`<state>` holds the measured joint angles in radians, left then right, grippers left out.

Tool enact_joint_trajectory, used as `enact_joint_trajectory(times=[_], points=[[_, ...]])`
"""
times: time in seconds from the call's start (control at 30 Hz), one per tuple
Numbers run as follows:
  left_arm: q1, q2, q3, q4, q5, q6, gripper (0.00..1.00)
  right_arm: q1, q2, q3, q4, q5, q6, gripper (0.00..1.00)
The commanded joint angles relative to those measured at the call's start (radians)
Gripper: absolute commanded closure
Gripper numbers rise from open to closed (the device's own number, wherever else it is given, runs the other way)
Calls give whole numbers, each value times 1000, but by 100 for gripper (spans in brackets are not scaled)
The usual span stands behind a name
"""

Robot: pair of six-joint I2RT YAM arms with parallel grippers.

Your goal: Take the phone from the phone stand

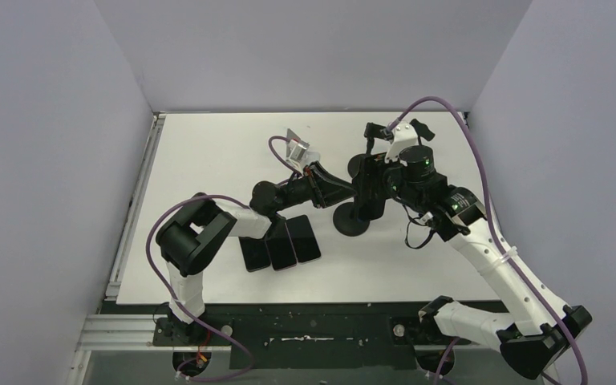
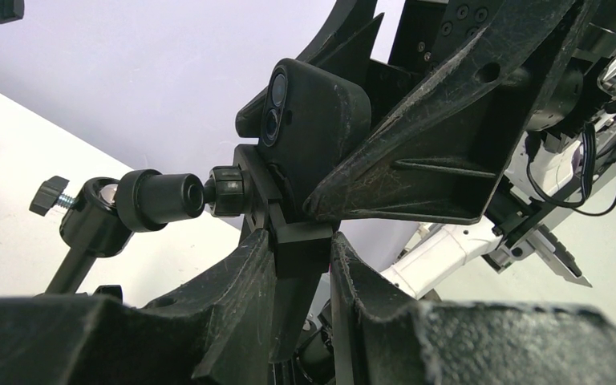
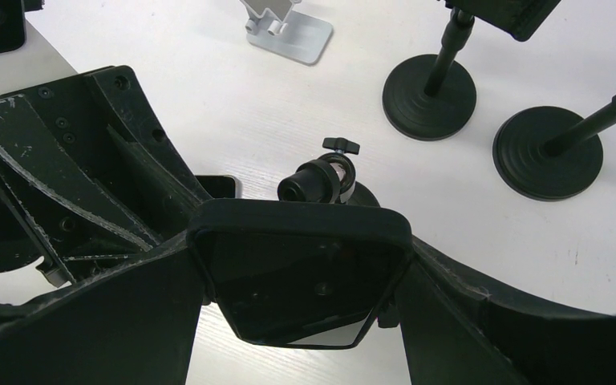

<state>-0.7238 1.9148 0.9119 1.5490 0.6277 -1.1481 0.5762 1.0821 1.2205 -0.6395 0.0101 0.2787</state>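
A black phone with two camera lenses stands in the clamp of the black phone stand. My left gripper is shut on the lower bracket of the stand's clamp. In the right wrist view the phone sits between the fingers of my right gripper, which press on both of its long edges. From above, both grippers meet over the stand's round base at mid-table, and the phone itself is hidden under them.
Three dark phones lie side by side left of the stand. A silver stand sits at the back. Two more round black stand bases stand close by. Grey walls enclose the white table.
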Motion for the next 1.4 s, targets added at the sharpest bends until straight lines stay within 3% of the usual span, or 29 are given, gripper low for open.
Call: enact_joint_trajectory(times=[0.0,0.3,0.9,1.17,1.37], points=[[-5,32,31,-78,-40,5,100,45,-67,8,158,-270,63,100],[-6,55,41,-54,-26,-20,100,45,-90,-5,184,-341,56,100],[-10,49,35,-61,-23,-15,69,44,-106,-9,210,-394,53,100],[-11,47,29,-66,-26,-13,63,45,-108,-13,216,-416,53,100],[-11,44,28,-69,-29,-4,68,45,-119,-8,235,-449,59,100]])
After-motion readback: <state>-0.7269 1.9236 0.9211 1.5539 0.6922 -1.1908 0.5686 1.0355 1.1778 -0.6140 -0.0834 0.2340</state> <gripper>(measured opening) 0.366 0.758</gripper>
